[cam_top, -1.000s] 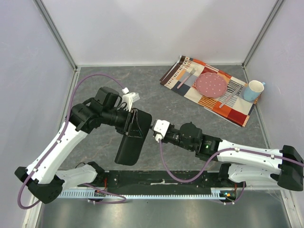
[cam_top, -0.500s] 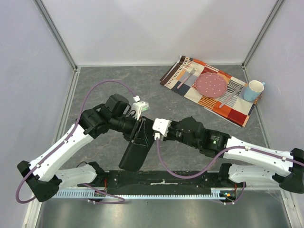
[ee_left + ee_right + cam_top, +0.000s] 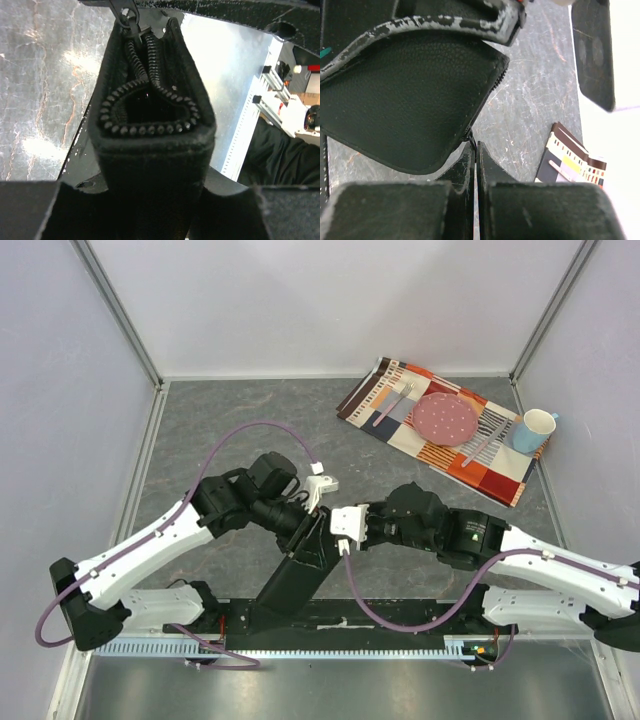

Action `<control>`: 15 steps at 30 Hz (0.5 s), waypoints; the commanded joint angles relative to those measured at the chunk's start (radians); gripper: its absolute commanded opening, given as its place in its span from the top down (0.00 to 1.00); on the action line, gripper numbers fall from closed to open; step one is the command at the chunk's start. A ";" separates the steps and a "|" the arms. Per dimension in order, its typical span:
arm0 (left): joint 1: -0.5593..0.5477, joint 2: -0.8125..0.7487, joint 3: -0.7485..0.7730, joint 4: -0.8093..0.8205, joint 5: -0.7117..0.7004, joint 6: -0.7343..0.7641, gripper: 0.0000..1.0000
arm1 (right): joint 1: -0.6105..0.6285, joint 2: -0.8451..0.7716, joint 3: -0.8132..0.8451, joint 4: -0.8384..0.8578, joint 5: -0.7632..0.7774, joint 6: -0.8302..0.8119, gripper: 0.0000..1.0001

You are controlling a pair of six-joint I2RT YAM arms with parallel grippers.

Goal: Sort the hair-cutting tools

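Zip case (image 3: 295, 590) gripped, left claw (image 3: 150, 200), right claw (image 3: 476, 152)

Overhead camera looks down; both wrist cameras crowd the same black case (image 3: 295, 585).

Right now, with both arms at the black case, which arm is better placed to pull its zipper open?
Right, probably: the right fingers pinch the black case at its zipper corner, apparently on the pull, while the left fingers clamp its body.

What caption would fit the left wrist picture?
Left gripper grips a black case, zipper gaping open up close, zipper pull at the far end.
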 commanded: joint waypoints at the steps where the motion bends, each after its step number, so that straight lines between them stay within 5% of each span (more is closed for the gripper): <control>1: -0.054 0.001 -0.014 -0.013 0.162 0.066 0.98 | -0.018 0.018 0.092 -0.049 0.018 -0.071 1.00; 15: -0.103 0.046 -0.055 0.095 0.226 0.059 0.98 | 0.028 0.041 0.141 0.056 -0.016 -0.053 1.00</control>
